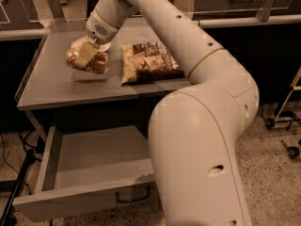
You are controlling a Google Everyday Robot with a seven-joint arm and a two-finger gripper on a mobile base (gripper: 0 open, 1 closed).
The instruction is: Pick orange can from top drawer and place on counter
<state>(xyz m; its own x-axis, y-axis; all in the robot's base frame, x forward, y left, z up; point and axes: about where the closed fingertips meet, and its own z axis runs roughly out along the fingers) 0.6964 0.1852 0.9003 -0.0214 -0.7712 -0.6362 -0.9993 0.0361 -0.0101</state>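
My gripper (86, 55) is shut on the orange can (94, 62), a shiny orange-gold and brown dented can. It holds the can tilted, just above the left part of the grey counter (56, 86); a shadow lies under it. The pale fingers (83, 53) cover the can's near side. The top drawer (75, 166) stands pulled out below the counter, with a flat front panel and a dark wire handle (132, 197). No can shows inside the drawer.
A large yellow-brown snack bag (146, 62) lies flat on the counter, right of the can. My white arm (202, 140) fills the right foreground and hides the drawer's right side. Dark cabinets with glass panels stand behind. A wheeled stand (287, 121) is at the right.
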